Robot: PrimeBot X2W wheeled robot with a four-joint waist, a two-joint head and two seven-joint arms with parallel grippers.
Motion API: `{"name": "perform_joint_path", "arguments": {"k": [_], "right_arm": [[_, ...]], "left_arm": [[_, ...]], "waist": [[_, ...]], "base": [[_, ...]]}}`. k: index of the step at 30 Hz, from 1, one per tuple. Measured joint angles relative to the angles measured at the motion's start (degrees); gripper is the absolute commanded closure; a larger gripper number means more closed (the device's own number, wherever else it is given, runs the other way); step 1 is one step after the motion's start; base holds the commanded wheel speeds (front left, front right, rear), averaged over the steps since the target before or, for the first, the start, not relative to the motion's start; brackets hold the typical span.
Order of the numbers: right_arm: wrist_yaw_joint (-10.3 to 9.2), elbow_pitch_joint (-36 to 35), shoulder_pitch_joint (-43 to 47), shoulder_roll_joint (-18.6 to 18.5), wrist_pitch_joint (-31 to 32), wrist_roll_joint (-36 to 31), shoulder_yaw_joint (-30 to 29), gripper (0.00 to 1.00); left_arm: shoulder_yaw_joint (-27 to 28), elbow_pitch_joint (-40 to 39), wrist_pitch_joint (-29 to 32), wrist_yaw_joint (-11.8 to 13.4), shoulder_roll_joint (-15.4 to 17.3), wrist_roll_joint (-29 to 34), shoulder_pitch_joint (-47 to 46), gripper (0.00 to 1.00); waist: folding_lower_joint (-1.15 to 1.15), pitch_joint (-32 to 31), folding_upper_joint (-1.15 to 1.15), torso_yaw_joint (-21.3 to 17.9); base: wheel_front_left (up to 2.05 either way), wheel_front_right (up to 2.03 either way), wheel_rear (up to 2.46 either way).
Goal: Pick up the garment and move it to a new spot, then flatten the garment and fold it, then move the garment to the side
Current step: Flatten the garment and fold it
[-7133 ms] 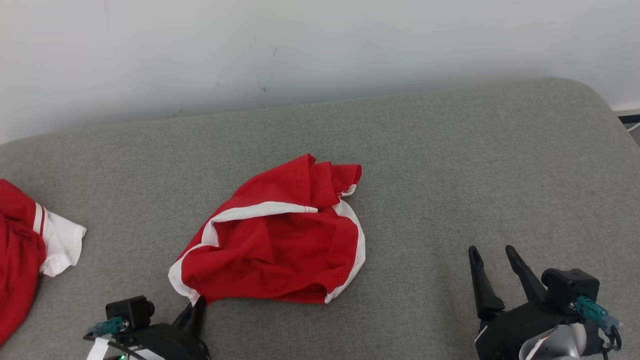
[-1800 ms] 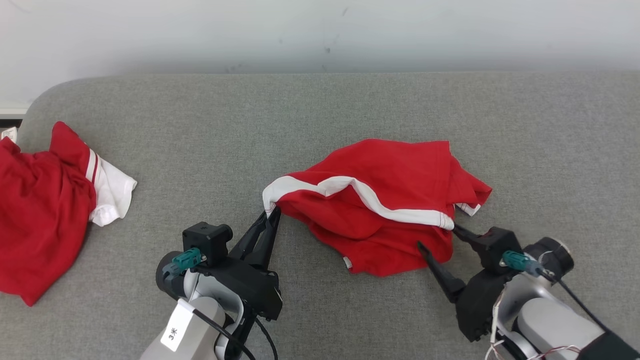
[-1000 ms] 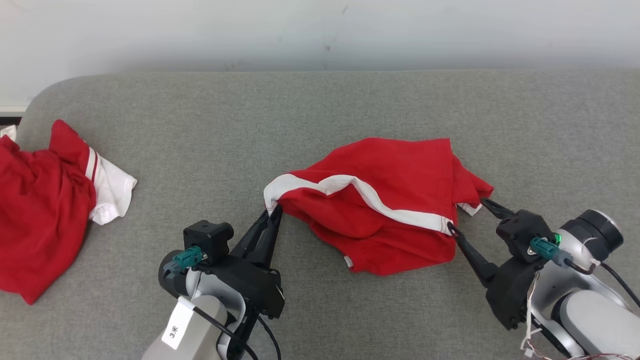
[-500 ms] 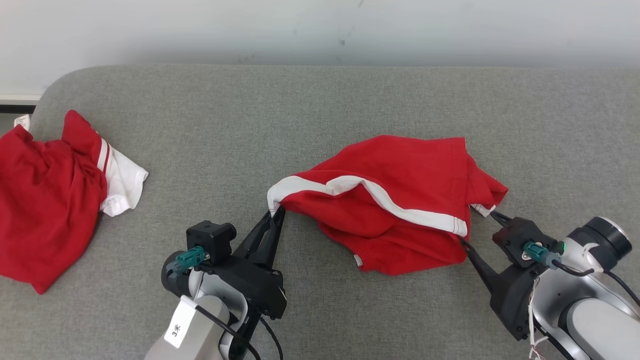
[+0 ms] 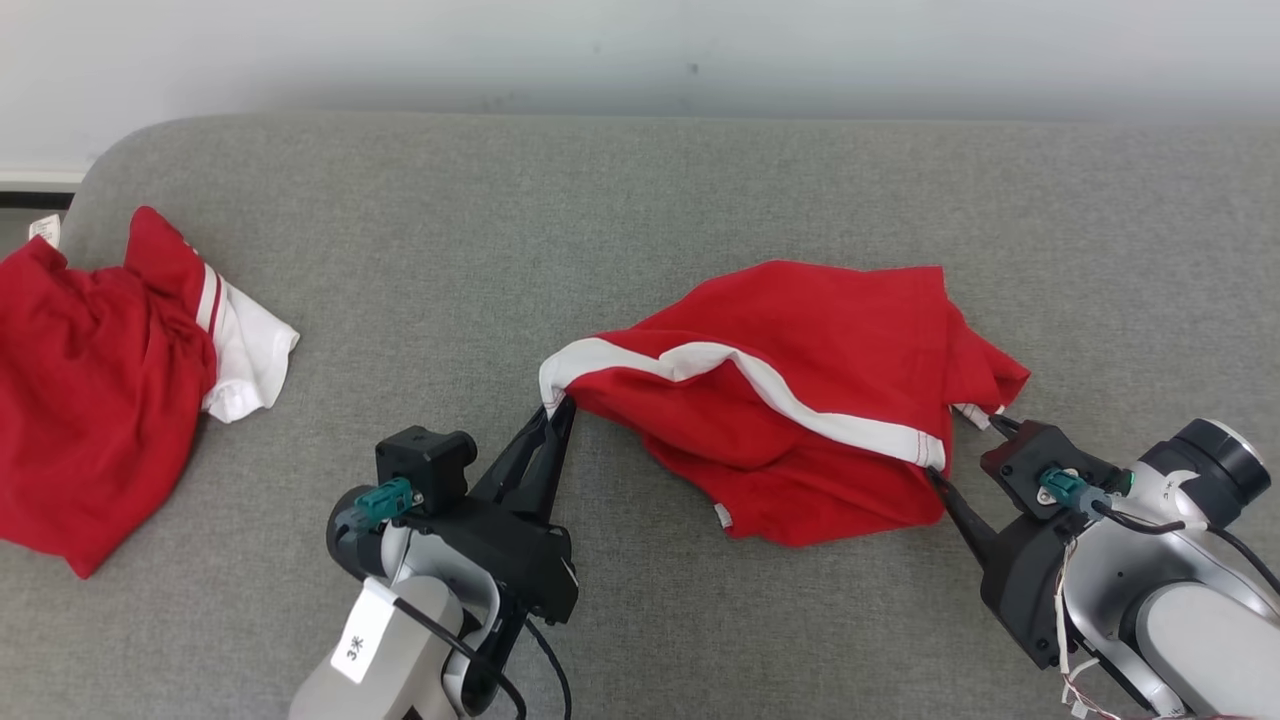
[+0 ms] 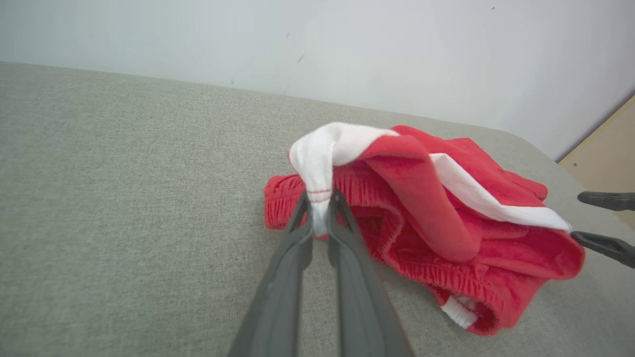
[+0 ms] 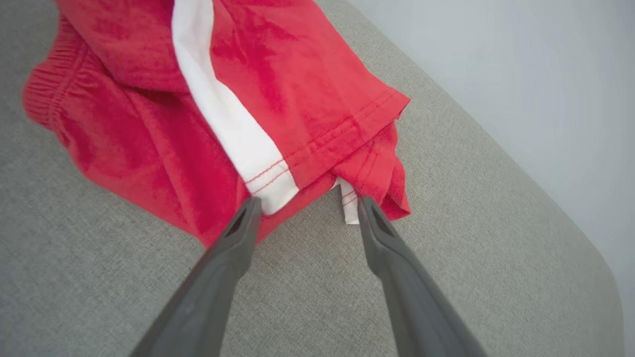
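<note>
The garment [image 5: 800, 390] is a pair of red shorts with white side stripes, lying crumpled on the grey couch cushion [image 5: 640, 200]. My left gripper [image 5: 557, 408] is shut on the white stripe at its left corner and holds that corner lifted; the left wrist view has the pinched white cloth [image 6: 317, 163] between the fingers [image 6: 297, 233]. My right gripper [image 5: 968, 448] stands open at the garment's right hem. In the right wrist view its two fingertips [image 7: 248, 213] straddle the hem corner [image 7: 307, 183] of the garment [image 7: 163, 99] without closing on it.
A second red and white garment [image 5: 90, 370] lies bunched at the cushion's left end. A pale wall [image 5: 640, 50] runs behind the cushion. Bare grey fabric stretches in front of and behind the shorts. The right gripper's fingers [image 6: 603, 220] poke in at the left wrist view's right edge.
The head camera has shifted, so the scene sits slightly right and higher. My right gripper has edged in to the right hem, jaws still open. My left gripper keeps its grip.
</note>
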Motion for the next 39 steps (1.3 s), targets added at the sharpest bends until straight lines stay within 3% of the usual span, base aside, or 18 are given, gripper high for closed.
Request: {"name": "perform_joint_path", "arguments": {"k": [18,39], "right_arm": [[2.33,0.7,-1.4,1.8,1.5,-0.3,3.1,0.00],[1.72,1.0,-1.4,1.1,-0.2,0.3,0.2,0.00]], "left_arm": [[0.6,0.7,0.0,-0.4,-0.5,-0.7,-0.9,1.00],[0.5,1.3,0.0,-0.5,-0.7,-0.7,-1.0,1.00]], "waist": [[0.00,1.1,0.00,1.5],[0.00,1.0,0.00,0.3]], "base": [[0.00,0.00,0.00],[0.00,0.00,0.00]]}}
